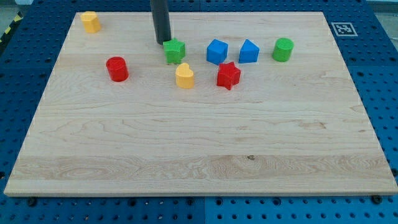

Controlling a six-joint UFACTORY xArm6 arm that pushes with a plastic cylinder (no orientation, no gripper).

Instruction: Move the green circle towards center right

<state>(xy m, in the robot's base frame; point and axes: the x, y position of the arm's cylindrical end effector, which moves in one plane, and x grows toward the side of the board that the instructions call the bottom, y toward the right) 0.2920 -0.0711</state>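
Observation:
The green circle [283,49], a short green cylinder, stands near the view's top right of the wooden board [199,143]. My tip [163,42] is far to its left, at the upper left edge of a green star block [175,50], touching or nearly touching it. Between the star and the circle lie two blue blocks: a blue cube-like block [217,51] and a blue house-shaped block [249,51].
A red star [228,75] lies just below the blue cube-like block and a yellow heart-like block [184,76] just below the green star. A red cylinder [117,68] is at the left. A yellow block [91,21] sits at the top left corner. A marker tag [342,28] is off the top right corner.

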